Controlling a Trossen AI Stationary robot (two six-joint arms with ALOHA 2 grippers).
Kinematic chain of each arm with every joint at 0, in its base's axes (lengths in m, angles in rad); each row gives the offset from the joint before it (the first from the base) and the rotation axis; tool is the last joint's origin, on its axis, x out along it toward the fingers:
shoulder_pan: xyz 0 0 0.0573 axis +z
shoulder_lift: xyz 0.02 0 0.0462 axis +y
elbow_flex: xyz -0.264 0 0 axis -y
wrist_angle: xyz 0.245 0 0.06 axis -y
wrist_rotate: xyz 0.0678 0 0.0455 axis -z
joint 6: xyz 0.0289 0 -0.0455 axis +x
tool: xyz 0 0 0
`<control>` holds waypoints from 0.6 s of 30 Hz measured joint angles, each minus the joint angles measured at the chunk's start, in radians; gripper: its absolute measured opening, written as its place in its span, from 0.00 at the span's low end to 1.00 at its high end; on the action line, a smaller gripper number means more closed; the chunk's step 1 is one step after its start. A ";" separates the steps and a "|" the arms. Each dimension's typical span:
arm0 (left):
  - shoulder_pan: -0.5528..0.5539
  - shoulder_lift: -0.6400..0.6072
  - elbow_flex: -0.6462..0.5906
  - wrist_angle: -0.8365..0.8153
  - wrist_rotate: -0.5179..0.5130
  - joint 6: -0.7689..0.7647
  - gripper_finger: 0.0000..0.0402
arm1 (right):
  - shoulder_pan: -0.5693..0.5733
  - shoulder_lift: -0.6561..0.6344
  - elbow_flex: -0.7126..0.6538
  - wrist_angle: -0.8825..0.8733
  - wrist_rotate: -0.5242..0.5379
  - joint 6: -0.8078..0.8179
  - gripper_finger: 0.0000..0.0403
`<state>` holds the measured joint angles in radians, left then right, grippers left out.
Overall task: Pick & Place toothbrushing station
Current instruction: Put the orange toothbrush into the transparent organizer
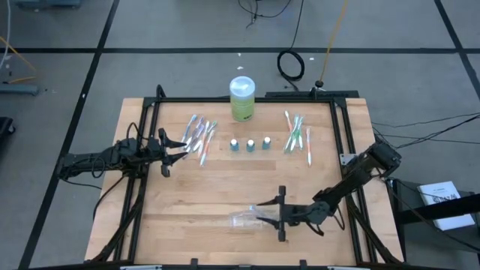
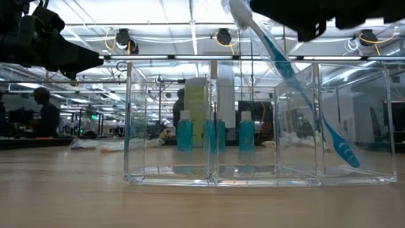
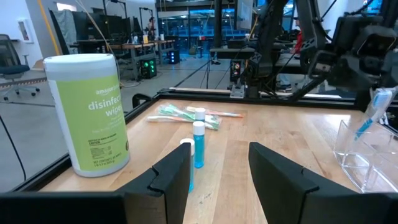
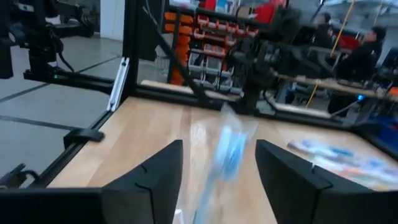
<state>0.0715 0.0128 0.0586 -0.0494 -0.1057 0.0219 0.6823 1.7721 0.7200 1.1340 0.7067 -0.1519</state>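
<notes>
Under me a light wood table in a black frame. Grey tiled floor with dark seams all around, black cables coiled on it, one yellow cable. Across my table a big workshop hall: ceiling light strips, benches with monitors, red-orange parts bins. Person seated far off, another by a bench.

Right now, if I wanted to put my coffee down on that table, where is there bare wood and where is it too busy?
Bare wood lies between the three small tubes and the clear organizer, and in the table's front left corner. The back strip is crowded: toothbrush piles left and right, the wipes canister. The right gripper works at the organizer.
</notes>
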 joint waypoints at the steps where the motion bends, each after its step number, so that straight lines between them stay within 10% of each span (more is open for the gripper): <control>1: 0.000 0.000 0.000 0.000 0.000 0.000 0.41 | 0.000 -0.015 0.000 -0.002 0.005 -0.019 0.50; 12: 0.000 0.000 0.000 0.000 0.000 0.000 0.41 | -0.050 -0.391 0.000 -0.478 0.441 0.035 0.50; 18: 0.000 0.000 0.000 0.000 0.000 0.000 0.41 | -0.244 -0.637 0.000 -1.109 0.207 0.556 0.50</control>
<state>0.0715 0.0128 0.0589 -0.0490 -0.1055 0.0216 0.4381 1.1354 0.7204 0.0255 0.9136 0.4044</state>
